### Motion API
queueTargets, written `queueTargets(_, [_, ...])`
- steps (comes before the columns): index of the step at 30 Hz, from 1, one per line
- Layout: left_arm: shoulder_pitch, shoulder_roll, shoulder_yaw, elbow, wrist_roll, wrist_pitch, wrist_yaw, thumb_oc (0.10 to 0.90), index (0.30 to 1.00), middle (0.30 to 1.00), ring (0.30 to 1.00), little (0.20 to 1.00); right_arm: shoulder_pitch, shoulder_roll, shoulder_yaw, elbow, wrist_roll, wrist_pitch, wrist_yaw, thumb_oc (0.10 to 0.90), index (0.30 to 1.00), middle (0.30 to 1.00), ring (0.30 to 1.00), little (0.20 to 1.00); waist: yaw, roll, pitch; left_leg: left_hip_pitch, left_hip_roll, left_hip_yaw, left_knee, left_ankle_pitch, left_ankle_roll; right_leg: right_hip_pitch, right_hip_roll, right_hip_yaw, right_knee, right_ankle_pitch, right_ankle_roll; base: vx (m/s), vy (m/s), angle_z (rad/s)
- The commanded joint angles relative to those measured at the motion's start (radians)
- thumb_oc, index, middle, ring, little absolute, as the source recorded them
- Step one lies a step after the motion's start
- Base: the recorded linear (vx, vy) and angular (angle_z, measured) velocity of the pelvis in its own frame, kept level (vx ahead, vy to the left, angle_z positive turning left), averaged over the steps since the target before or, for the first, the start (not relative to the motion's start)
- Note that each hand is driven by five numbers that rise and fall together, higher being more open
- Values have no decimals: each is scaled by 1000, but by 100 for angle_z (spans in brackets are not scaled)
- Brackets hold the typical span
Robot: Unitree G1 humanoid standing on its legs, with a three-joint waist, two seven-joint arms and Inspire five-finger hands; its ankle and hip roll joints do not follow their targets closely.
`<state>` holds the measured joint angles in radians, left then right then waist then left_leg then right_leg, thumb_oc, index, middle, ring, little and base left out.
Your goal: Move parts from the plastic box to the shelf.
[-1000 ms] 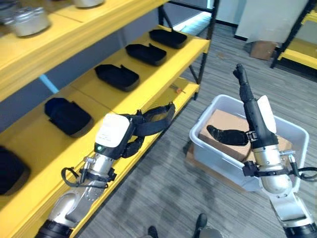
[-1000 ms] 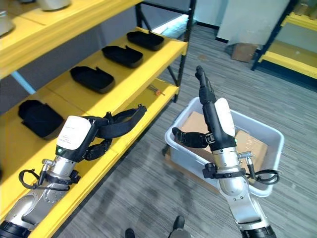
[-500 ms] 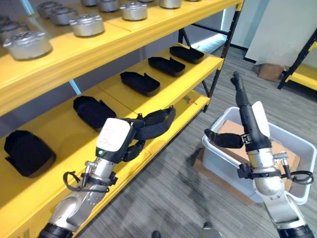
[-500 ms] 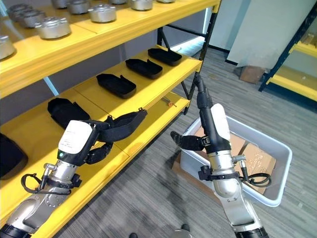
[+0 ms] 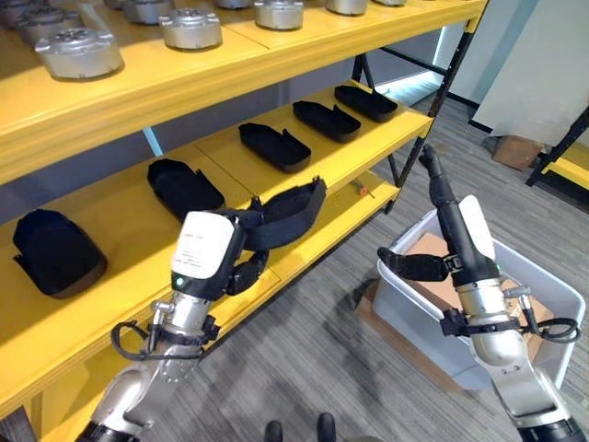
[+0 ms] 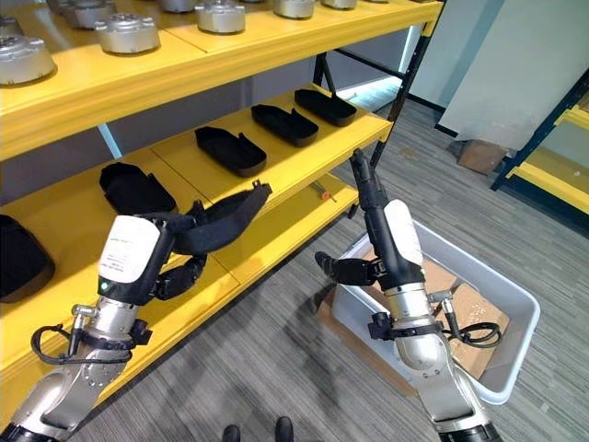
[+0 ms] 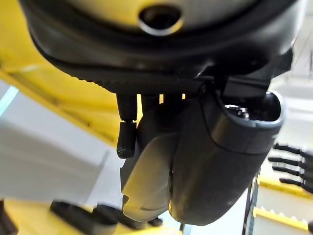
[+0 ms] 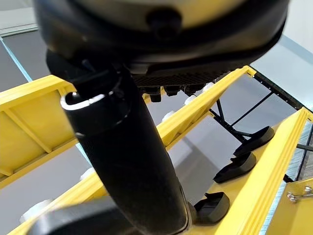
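My left hand (image 5: 237,267) is shut on a long black curved part (image 5: 287,210), holding it in the air just in front of the yellow shelf (image 5: 230,170). In the left wrist view the part (image 7: 215,161) lies against the curled fingers (image 7: 127,137). Several matching black parts (image 5: 274,147) lie in a row on the middle level. My right hand (image 5: 456,235) stands upright and open above the near corner of the white plastic box (image 5: 557,285), thumb out, holding nothing. The right wrist view looks past the thumb (image 8: 132,161) at the shelf.
Silver metal parts (image 5: 191,28) line the upper shelf level. A small tool (image 5: 363,191) lies on the lower level. Brown cardboard (image 5: 433,249) lies in the box. A cardboard carton (image 5: 515,147) and another yellow rack (image 5: 571,161) stand at the far right on the grey floor.
The camera has tilted up, bringing the upper shelf level into view. My left hand still holds the black part near the shelf. My right hand stays upright and open over the box.
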<state>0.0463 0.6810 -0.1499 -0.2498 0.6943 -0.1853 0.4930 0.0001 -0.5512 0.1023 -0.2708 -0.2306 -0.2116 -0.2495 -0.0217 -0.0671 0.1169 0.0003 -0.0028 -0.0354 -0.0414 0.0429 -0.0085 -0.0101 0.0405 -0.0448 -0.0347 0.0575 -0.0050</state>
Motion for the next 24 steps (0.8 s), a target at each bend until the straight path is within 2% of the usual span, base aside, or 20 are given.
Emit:
queueTargets(1, [-91,-14,104,-88,19,-17,137,400,300,300,300,300,-64,-22,-51,-76,39,-85,-44,900,1000,1000,1000,1000,-8,-20,-92,-57,-92,12,74,-45,33,14,6,22,-14,-32,61,-26,-35,27])
queueTargets(4, [-93,-9,116,-86,30,-9,151,400,300,300,300,300,-58,-30,-63,-77,40,-89,-55,900,1000,1000,1000,1000,-2,-16,-62,-96,-100,19,154,-61,8,16,-10,-16,-1,-45,52,-54,-7,41])
queueTargets(7, [-99,-13,131,-89,30,-12,165,400,300,300,300,300,-58,-36,-69,-76,36,-86,-61,900,1000,1000,1000,1000,-14,-28,-37,-108,-39,91,222,-104,2,0,-43,-56,26,-43,52,-94,31,82])
queueTargets(9, [-89,-12,142,-81,23,-14,173,400,300,300,300,300,-55,-34,-70,-76,40,-87,-58,900,1000,1000,1000,1000,-12,-39,-31,-106,3,84,261,-131,0,-4,-59,-59,43,-45,53,-51,76,59])
queueTargets(11, [-83,-20,150,-68,-4,-16,179,400,300,300,300,300,-45,-34,-82,-76,54,-86,-60,900,1000,1000,1000,1000,-17,-51,-30,-97,102,81,264,-110,-11,-14,-92,-76,63,-55,54,-29,98,17])
queueTargets(12, [-83,-20,149,-68,-5,-16,180,400,300,300,300,300,-45,-35,-82,-76,54,-86,-60,900,1000,1000,1000,1000,-19,-50,-30,-97,103,79,264,-110,-12,-14,-92,-78,65,-56,54,-7,163,37])
queueTargets(13, [-81,-21,156,-55,-20,-13,185,400,300,300,300,300,-34,-35,-93,-74,63,-82,-67,900,1000,1000,1000,1000,-22,-43,-35,-76,192,85,230,-61,-34,-21,-108,-100,77,-74,58,68,276,71])
queueTargets(14, [-82,-19,157,-46,-23,-5,195,400,300,300,300,300,-21,-44,-107,-70,66,-79,-74,900,1000,1000,1000,1000,-32,-17,-48,-54,275,83,138,20,-79,-18,-117,-129,90,-94,64,97,352,77])
queueTargets(15, [-86,-23,152,-45,-26,-6,192,400,300,300,300,300,-15,-47,-113,-68,65,-77,-77,900,1000,1000,1000,1000,-36,-5,-53,-42,298,88,96,45,-96,-14,-123,-145,95,-100,68,137,320,80])
queueTargets(16, [-93,-24,145,-44,-29,-8,190,400,300,300,300,300,-12,-50,-119,-66,60,-75,-80,900,1000,1000,1000,1000,-35,8,-57,-31,303,91,59,61,-110,-9,-129,-162,97,-102,76,73,159,68])
queueTargets(17, [-95,-25,143,-44,-30,-7,189,400,300,300,300,300,-11,-51,-120,-66,59,-75,-81,900,1000,1000,1000,1000,-37,10,-57,-27,304,89,49,66,-111,-8,-128,-166,96,-103,76,77,149,61])
queueTargets(20, [-94,-22,138,-47,-21,-12,181,400,300,300,300,300,-1,-46,-138,-64,50,-72,-85,900,1000,1000,1000,1000,-31,33,-69,-6,268,71,2,46,-116,13,-149,-174,86,-89,96,98,228,34])
queueTargets(22, [-97,-10,137,-49,-23,-14,174,400,300,300,300,300,-1,-34,-142,-66,50,-69,-83,900,1000,1000,1000,1000,-21,32,-72,-2,231,63,7,22,-107,25,-178,-177,80,-73,111,109,274,42])
queueTargets(24, [-97,9,148,-52,-24,-13,173,400,300,300,300,300,-2,-19,-140,-65,42,-64,-82,900,1000,1000,1000,1000,-8,20,-72,-7,190,65,24,-4,-89,35,-216,-183,74,-60,133,88,282,67])
